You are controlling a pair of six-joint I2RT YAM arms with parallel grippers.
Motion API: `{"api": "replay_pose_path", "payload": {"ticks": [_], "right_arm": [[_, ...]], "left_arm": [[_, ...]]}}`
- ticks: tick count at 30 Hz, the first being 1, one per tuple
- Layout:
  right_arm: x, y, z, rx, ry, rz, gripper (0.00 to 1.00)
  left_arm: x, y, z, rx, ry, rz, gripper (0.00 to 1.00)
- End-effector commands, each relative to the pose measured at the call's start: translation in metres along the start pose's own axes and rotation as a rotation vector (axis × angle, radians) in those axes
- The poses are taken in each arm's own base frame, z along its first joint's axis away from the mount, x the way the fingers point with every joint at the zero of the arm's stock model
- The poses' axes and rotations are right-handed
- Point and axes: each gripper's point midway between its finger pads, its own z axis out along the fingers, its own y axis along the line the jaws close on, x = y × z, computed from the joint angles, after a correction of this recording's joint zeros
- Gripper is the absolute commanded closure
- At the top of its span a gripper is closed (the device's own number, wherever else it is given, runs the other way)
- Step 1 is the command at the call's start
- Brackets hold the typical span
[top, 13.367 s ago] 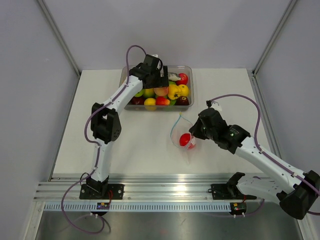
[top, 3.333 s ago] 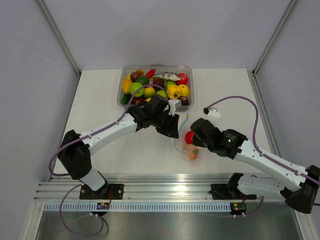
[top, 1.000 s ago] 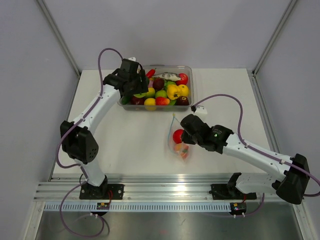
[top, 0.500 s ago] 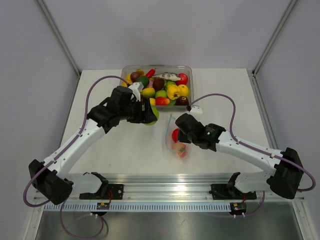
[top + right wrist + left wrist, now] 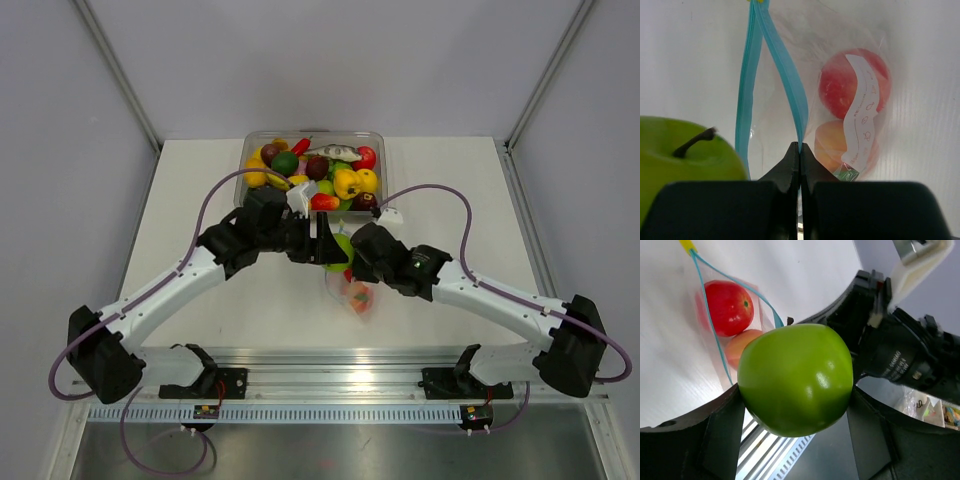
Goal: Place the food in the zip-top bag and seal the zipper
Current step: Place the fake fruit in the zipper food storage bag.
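My left gripper is shut on a glossy green apple and holds it just above the open mouth of the zip-top bag. The bag lies on the table with a red round fruit and an orange fruit inside. Its teal zipper is spread into two strips. My right gripper is shut on the right-hand strip and keeps the mouth apart. The apple shows at the lower left of the right wrist view, beside the left-hand strip.
A clear rigid tub with several toy fruits and vegetables stands at the back of the table, just behind both grippers. The two wrists nearly touch over the bag. Aluminium rails run along the near edge.
The left arm has carried the green apple from near the tub rightward to the bag's mouth. The right gripper has stayed shut on the zipper, shifting slightly left.
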Motion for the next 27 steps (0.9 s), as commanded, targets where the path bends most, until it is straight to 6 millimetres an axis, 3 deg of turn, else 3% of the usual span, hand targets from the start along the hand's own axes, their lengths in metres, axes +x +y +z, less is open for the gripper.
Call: {"api": "replay_pose_path", "payload": {"ticks": [1, 7, 15, 22, 26, 27], "right_arm": [[-0.023, 0.014, -0.02, -0.08, -0.067, 0.065, 1.0], [-0.024, 0.011, -0.037, -0.133, -0.084, 0.094, 1.0], [-0.022, 0.009, -0.045, -0.165, -0.087, 0.109, 1.0], [-0.021, 0.017, -0.046, -0.213, -0.078, 0.125, 1.0], [-0.019, 0.017, -0.045, -0.215, -0.077, 0.132, 1.0], [-0.019, 0.016, -0.045, -0.213, -0.078, 0.13, 1.0]], "left_arm": [[-0.009, -0.008, 0.019, 0.054, -0.015, -0.01, 0.55], [0.005, 0.014, 0.053, 0.009, 0.06, -0.051, 0.57], [0.012, 0.03, 0.07, -0.078, 0.091, -0.056, 0.52], [0.02, 0.032, 0.074, -0.162, 0.12, -0.004, 0.35], [0.022, 0.033, 0.073, -0.209, 0.131, 0.04, 0.01], [0.021, 0.029, 0.073, -0.205, 0.132, 0.049, 0.01]]}}
